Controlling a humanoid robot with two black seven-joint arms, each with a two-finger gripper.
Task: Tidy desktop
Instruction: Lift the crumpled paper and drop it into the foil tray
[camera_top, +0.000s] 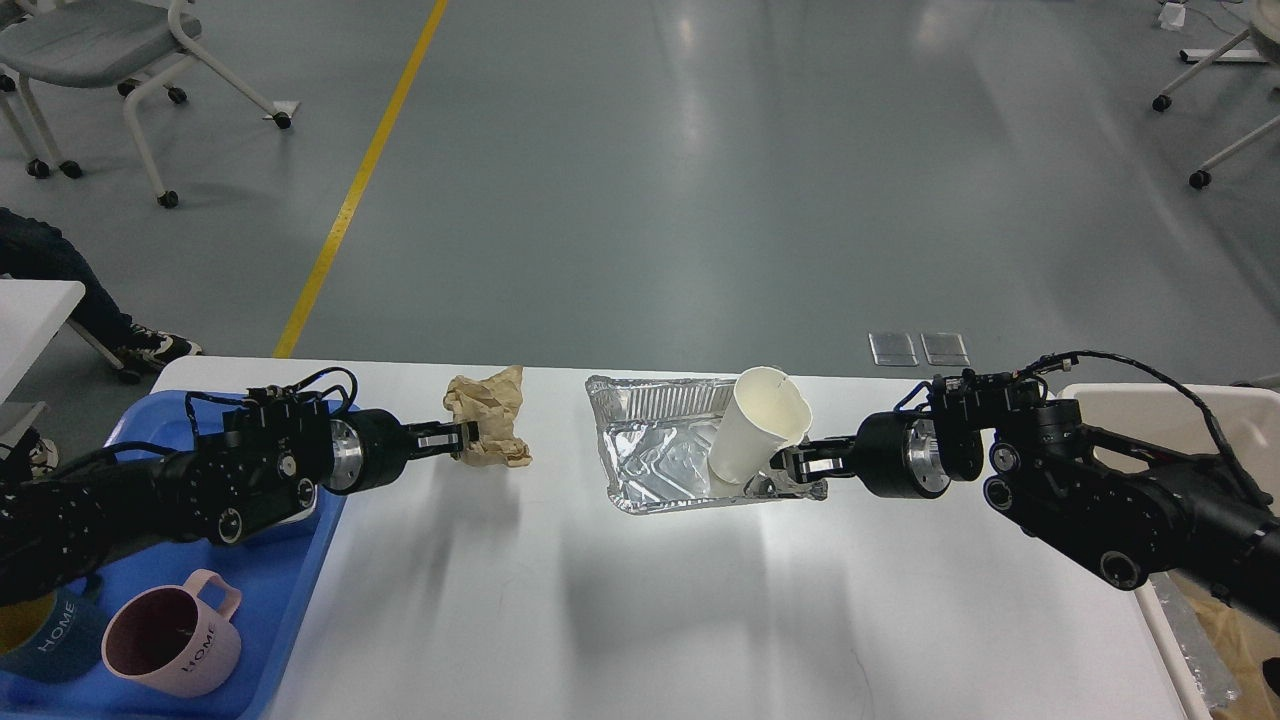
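Here the left end effector (462, 440) is clamped tight on a crumpled brown paper (490, 430), held just above the white counter (640, 600) near the blue tray (290, 610). The right end effector (792, 468) pinches the edge of a shiny foil tray (655, 465) held up above mid-counter. A white paper cup (755, 430) leans inside that foil tray.

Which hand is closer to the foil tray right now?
Right. The right hand sits at the foil tray's near right corner, apparently pinching its rim. The left hand is well left of it, shut on the crumpled brown paper.
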